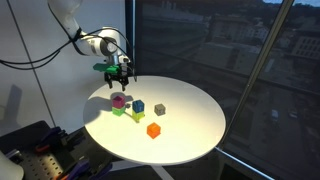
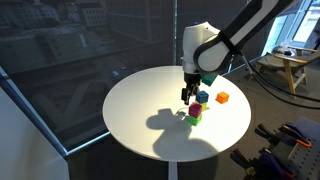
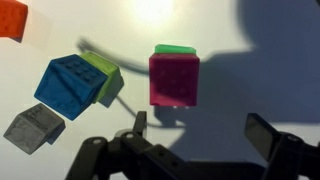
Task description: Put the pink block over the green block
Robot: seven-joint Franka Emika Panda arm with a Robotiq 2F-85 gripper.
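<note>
Gripper (image 3: 200,135): jaws spread wide, nothing between them. It hangs above the bench (image 1: 190,130), clear of every cube.

Pink block (image 3: 174,78): sits on top of the green block (image 3: 175,48). In the wrist view only a thin green edge peeks out at the pink's 12 o'clock side. The pair stands to one side of the bench's middle, directly below the gripper in both exterior views. The placing looks done.

Neighbours, wrist view, read from the pink block:
- yellow-green cube (image 3: 105,75) at 9 o'clock, close by
- blue cube (image 3: 68,85) against it, further out at 9
- grey cube (image 3: 33,128) at 8 o'clock
- orange cube (image 3: 12,18) far off at 10 o'clock

Risks, as I judge them:
- Any drop with sideways drift could let a finger clip the pink block and push it off the green.
- How squarely the pink sits cannot be told, so a small knock might be enough.
- A much lower swing toward 9 o'clock would hit the blue and yellow-green cubes.
- A straight lift looks safest.
</note>
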